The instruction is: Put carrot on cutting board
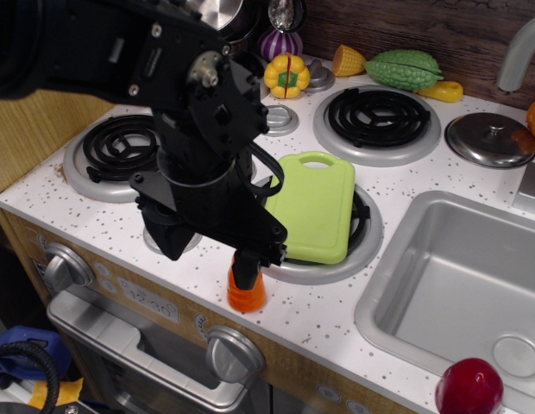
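Observation:
The carrot [247, 294] is a small orange cone standing upright on the white counter close to its front edge, just in front of the front-right burner. My black gripper [244, 269] comes down from above, and its dark fingers [242, 263] close narrowly on the carrot's top. The arm's body hides the fingers' upper part. The lime-green cutting board [315, 207] lies flat on the front-right burner, handle hole at its far end, just behind and to the right of the carrot.
A steel sink [397, 285] lies to the right, with a red ball [468, 387] at its near corner. Toy vegetables [287, 75] and a green gourd [404, 69] sit at the back. A pot lid [491, 140] lies back right. Oven knobs [233, 352] line the front.

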